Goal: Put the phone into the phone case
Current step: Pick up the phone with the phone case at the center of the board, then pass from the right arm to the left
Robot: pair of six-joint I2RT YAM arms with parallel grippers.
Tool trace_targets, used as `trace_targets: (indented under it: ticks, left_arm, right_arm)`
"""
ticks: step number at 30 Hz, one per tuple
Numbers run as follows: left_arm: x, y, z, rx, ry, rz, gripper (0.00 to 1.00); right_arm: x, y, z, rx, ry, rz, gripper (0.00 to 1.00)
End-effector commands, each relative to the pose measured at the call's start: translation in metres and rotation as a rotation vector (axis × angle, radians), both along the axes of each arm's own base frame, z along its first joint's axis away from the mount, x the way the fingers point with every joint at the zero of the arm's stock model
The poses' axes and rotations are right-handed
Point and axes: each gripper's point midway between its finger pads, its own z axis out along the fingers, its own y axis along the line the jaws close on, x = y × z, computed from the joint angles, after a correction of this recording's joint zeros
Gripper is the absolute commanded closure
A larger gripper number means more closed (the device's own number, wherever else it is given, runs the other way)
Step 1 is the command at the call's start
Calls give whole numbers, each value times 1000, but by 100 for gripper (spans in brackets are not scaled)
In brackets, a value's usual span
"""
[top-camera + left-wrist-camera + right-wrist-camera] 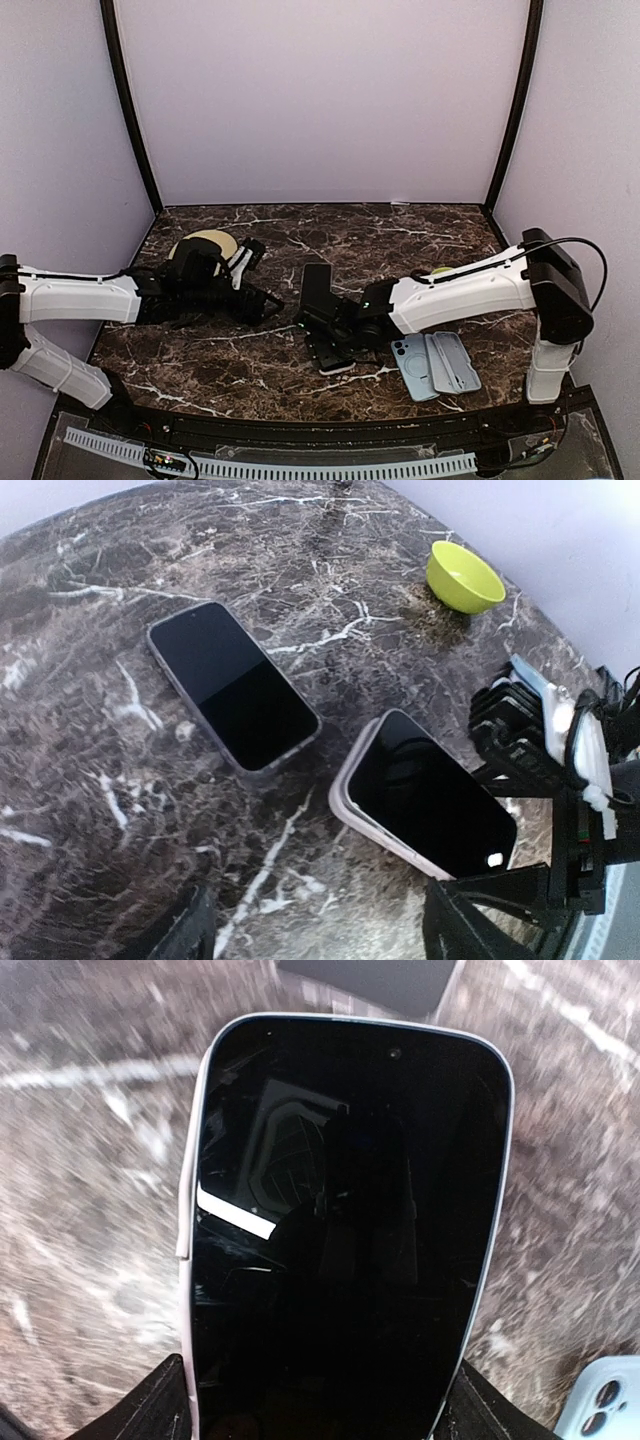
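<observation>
A phone with a black screen [340, 1210] sits in a pale case whose lip shows along its left edge [186, 1220]. My right gripper [320, 1415] is shut on its near end, one finger on each long side, low over the table. The phone also shows in the left wrist view [430, 795] and in the top view [337, 356]. My left gripper [330, 940] is open and empty, hovering left of the phone [270, 303]. My right gripper [335, 340] is at the table's middle.
A second dark phone [232, 685] lies flat just beyond the held one [317, 285]. Two light blue cases [435, 364] lie at the front right; one corner shows in the right wrist view [600, 1400]. A green bowl [465, 577] stands behind the right arm. A tan round object [205, 243] sits at the back left.
</observation>
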Motion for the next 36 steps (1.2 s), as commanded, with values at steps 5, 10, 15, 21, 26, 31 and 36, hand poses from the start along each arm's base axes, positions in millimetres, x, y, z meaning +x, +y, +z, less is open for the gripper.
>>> trace_targets:
  ticks: [5, 10, 15, 21, 26, 31, 36]
  left_arm:
    - [-7, -35, 26, -415, 86, -36, 16]
    - [-11, -44, 47, -547, 95, -82, 14]
    - [-7, -52, 45, -548, 107, -100, 16]
    - [-3, -60, 35, -571, 163, -101, 21]
    - [-3, -68, 56, -641, 124, -153, 30]
    - [-6, -69, 63, -654, 109, -177, 49]
    - [-10, -69, 65, -659, 115, -199, 80]
  right_arm:
    - [30, 24, 78, 246, -263, -24, 64]
    - [28, 28, 124, 350, -404, 5, 64]
    - [28, 29, 136, 371, -450, 22, 66]
    - [24, 33, 145, 390, -467, 46, 67]
    - [20, 37, 147, 387, -481, 99, 67]
    - [15, 39, 144, 396, -465, 126, 67]
    - [15, 37, 146, 401, -469, 121, 67]
